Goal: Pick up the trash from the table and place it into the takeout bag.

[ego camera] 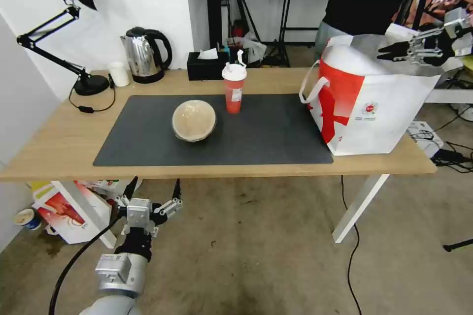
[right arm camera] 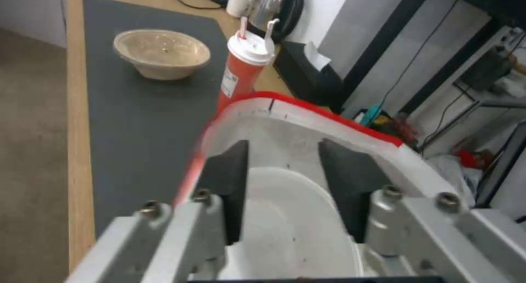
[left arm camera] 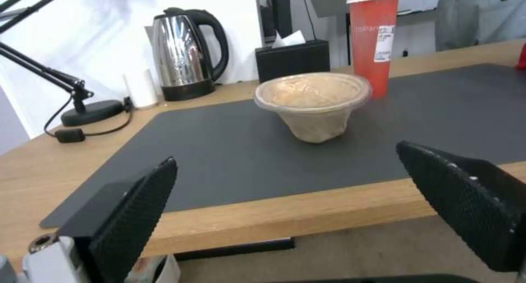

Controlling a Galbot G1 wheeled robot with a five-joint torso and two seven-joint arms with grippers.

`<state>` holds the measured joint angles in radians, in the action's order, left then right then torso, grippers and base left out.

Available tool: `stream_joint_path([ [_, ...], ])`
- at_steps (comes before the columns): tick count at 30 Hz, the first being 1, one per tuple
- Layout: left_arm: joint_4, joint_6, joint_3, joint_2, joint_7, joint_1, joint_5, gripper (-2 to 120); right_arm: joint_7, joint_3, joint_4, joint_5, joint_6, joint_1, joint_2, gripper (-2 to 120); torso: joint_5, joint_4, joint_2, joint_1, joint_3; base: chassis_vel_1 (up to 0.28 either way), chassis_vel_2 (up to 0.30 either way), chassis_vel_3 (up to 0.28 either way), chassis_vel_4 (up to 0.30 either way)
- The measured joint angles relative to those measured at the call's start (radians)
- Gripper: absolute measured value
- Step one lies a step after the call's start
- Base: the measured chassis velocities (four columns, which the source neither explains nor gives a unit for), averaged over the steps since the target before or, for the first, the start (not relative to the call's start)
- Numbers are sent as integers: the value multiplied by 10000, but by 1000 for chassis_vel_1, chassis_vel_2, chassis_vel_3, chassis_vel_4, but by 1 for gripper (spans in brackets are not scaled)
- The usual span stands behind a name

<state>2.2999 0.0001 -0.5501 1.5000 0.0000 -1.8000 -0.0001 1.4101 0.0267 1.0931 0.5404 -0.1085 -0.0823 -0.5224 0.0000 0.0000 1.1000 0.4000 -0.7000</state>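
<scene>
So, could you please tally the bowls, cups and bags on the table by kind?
Bowls: 2 (tan lidded bowl on the mat, white bowl inside the takeout bag)
Cups: 2 (red cup, small white cup)
Bags: 1 (takeout bag)
Total: 5

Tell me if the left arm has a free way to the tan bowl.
Probably yes. The left gripper hangs open in front of the table's near edge, above the height of its top, facing the tan bowl. Nothing stands on the mat between them; the red cup is behind the bowl. It need not rise to clear the edge first.
</scene>
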Motion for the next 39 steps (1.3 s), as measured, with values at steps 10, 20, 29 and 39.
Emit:
stream_joint_path([
  [10,0,0,0,0,0,0,0,100,-140,209,54,29,-52,-261,14,76,0,0,0,0,0,0,0,0,0],
  [20,0,0,0,0,0,0,0,100,-331,381,92,407,-148,-543,-21,100,0,-1,0,-1,0,0,0,0,0],
  [29,0,0,0,0,0,0,0,100,-510,365,193,527,-180,-336,-71,100,0,0,0,0,0,0,0,0,0],
  [39,0,0,-3,0,0,-1,0,100,-1636,0,976,1340,-235,700,9,100,0,0,0,0,0,0,0,0,0],
])
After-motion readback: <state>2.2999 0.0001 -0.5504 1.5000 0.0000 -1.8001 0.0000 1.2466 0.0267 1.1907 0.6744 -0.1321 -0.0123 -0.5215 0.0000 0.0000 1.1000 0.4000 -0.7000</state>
